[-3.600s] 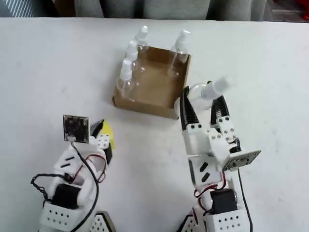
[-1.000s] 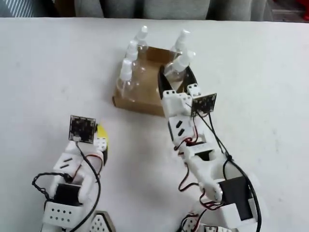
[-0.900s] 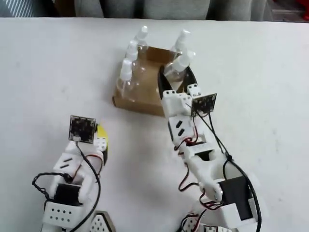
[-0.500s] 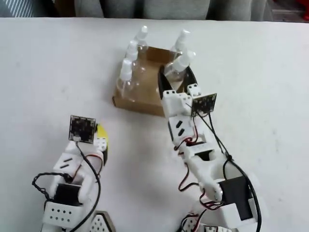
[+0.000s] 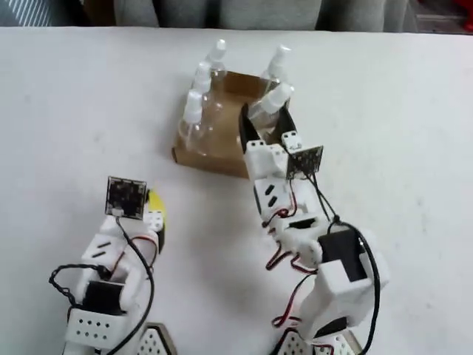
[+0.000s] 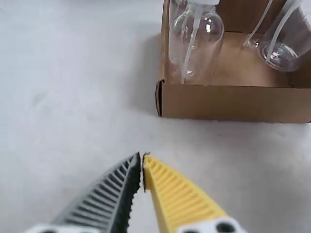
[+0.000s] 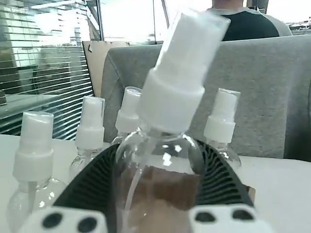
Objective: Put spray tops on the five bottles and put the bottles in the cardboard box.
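The cardboard box [image 5: 222,140] stands at the table's middle back. Three clear bottles with white spray tops line its left wall [image 5: 194,112] [image 5: 202,77] [image 5: 216,55], and one stands in its far right corner [image 5: 277,62]. My right gripper [image 5: 264,115] is over the box's near right part, shut on the fifth bottle [image 5: 270,102], which tilts slightly. In the right wrist view that bottle's spray top [image 7: 181,73] rises between the black fingers [image 7: 95,174]. My left gripper [image 5: 157,198] rests shut near the table's front left, with the box's near wall [image 6: 233,101] ahead of its tip [image 6: 142,164].
White table [image 5: 89,103] lies bare on all sides of the box. A grey sofa back [image 7: 272,97] and a window with blinds [image 7: 43,68] stand behind the table.
My right arm carried the capped bottle from right of the box to over its near right part, then edged slightly left and lower. The left arm shifted slightly, then stayed still.
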{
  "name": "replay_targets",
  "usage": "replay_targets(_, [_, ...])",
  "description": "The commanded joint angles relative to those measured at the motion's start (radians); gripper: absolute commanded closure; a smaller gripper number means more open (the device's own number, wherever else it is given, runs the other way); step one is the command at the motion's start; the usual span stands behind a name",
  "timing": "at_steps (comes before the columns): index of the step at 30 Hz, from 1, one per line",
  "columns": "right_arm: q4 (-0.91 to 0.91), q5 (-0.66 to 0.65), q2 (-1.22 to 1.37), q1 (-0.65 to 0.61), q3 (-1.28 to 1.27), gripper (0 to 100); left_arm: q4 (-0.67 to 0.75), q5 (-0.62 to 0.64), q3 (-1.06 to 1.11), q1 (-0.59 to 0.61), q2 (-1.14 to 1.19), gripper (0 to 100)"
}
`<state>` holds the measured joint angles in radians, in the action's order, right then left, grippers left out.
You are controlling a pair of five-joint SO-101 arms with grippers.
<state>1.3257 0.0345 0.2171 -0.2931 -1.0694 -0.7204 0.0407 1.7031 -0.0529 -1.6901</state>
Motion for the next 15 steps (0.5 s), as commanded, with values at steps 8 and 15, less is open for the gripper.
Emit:
replay_targets(8, [0.030,-0.012,-0.001,-0.001,0.041,98.3,-0.002,-0.009,-0.003,0.001,-0.005,98])
replay_targets(15, [0.019,-0.012,0.044,0.005,0.101,98.3,-0.002,-0.009,-0.003,-0.001,-0.005,98])
